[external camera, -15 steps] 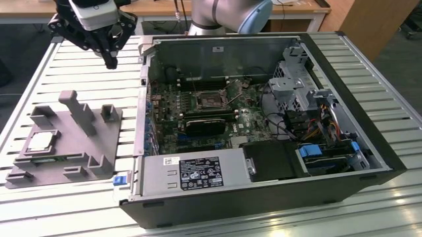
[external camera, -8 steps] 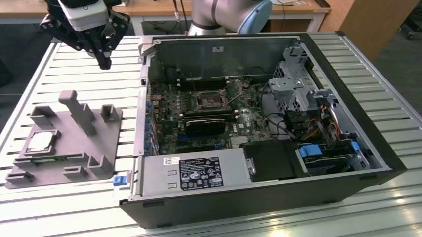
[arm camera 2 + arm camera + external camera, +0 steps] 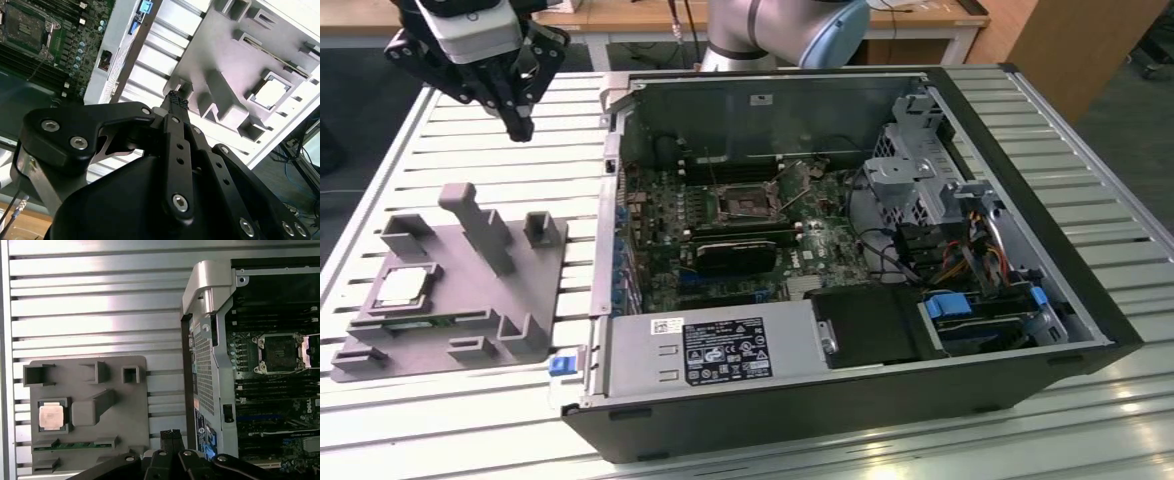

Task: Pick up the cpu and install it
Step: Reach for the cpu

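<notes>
The cpu [image 3: 403,287], a small flat square silver-grey chip, lies in a recess of the grey plastic holder [image 3: 467,312] near the slatted metal table's [image 3: 494,170] edge at the exterior view's left; we see the black gripper [image 3: 520,128] well apart from it, fingertips together, empty

This looks like a robotics lab or test workshop. A slatted aluminium counter [image 3: 480,130] carries an opened desktop computer case [image 3: 761,105] with its motherboard [image 3: 667,200] bare, beside a grey moulded parts fixture [image 3: 480,290]. A robot arm [image 3: 767,30] rises behind the case, with wooden desks [image 3: 927,15] beyond.
</notes>
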Controlling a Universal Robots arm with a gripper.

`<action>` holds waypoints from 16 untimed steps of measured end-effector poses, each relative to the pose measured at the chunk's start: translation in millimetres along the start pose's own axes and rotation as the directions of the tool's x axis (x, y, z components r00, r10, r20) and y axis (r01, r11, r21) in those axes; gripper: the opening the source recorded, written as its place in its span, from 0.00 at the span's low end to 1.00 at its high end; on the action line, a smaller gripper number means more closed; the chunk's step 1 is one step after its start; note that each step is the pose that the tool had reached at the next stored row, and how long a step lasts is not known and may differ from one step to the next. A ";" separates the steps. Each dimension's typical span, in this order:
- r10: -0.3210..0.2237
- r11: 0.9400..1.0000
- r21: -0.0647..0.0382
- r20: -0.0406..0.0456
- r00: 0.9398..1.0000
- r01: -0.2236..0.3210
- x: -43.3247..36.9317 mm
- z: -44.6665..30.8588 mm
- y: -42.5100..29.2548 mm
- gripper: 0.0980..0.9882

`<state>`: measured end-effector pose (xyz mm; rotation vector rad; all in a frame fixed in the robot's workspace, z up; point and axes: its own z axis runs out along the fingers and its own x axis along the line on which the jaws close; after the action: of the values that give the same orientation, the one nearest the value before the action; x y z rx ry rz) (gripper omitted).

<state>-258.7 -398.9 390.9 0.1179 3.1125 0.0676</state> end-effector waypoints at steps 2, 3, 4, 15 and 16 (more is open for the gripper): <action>0.000 1.000 0.000 0.000 1.000 0.000 2.3 0.1 -0.2 0.01; 0.000 1.000 0.000 0.000 1.000 0.000 3.5 0.0 -0.3 0.01; 0.000 1.000 0.000 0.000 1.000 0.000 4.7 0.0 -0.4 0.01; 0.000 1.000 0.000 0.000 1.000 0.000 17.4 0.0 -1.3 0.01; 0.000 1.000 0.000 0.000 1.000 0.000 18.5 0.0 -1.4 0.01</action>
<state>-277.3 -398.9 390.4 0.1180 3.1125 0.0677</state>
